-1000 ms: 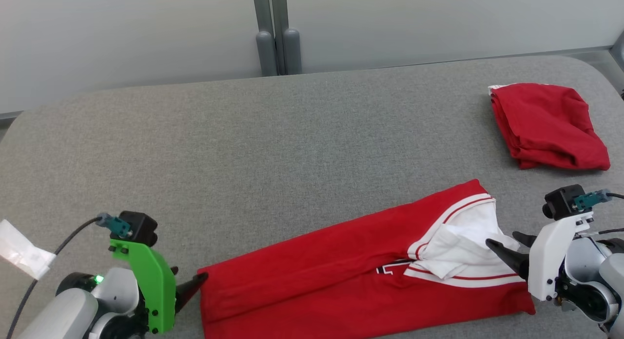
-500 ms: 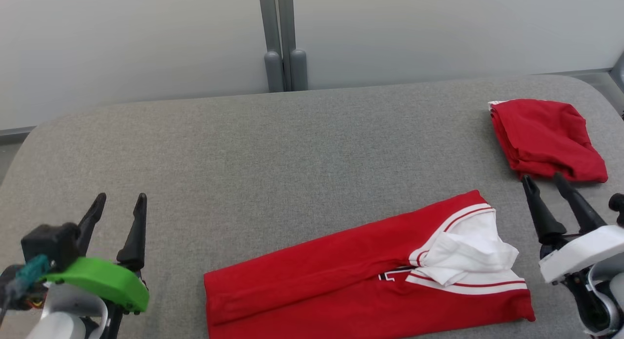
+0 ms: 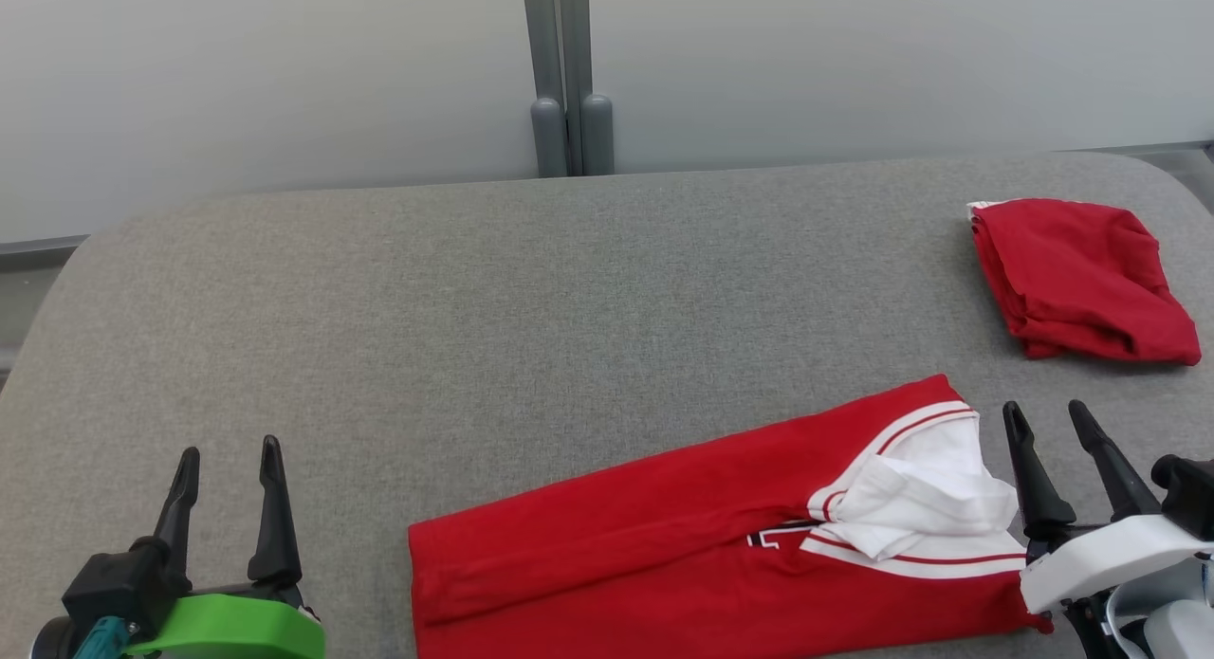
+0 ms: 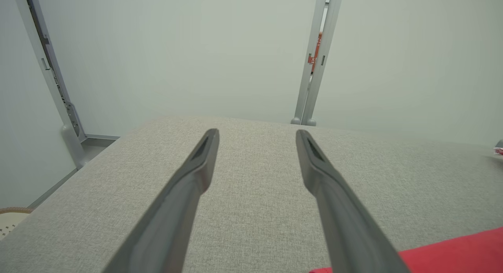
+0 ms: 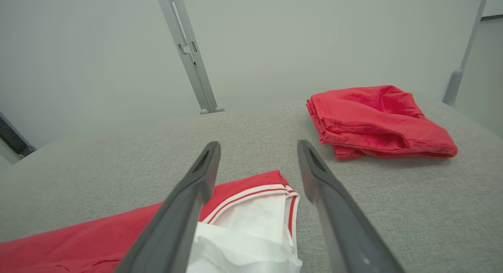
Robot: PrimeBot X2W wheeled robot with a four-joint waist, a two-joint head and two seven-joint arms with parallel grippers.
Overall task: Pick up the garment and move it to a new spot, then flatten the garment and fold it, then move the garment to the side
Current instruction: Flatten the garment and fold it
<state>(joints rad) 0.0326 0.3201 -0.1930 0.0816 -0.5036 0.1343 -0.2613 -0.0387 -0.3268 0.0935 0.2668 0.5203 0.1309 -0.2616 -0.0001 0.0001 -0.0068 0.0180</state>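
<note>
A red garment point(image 3: 683, 536) with white, red-striped trim lies folded into a long band near the table's front edge, its white part point(image 3: 920, 498) at the right end; it also shows in the right wrist view point(image 5: 243, 210) and as a red corner point(image 4: 452, 253) in the left wrist view. My left gripper point(image 3: 230, 453) is open at the lower left, well clear of the garment's left end. My right gripper point(image 3: 1048, 414) is open just right of the white part, holding nothing.
A second red garment point(image 3: 1081, 280), folded into a compact bundle point(image 5: 377, 120), lies at the back right of the grey padded table point(image 3: 531, 318). A pale wall with a grey post point(image 3: 567, 81) stands behind the table.
Both grippers have let go of the garment's ends, risen and turned fingers-forward, open. The garment lies still. The camera has shifted a little, so the whole scene sits lower and further right.
</note>
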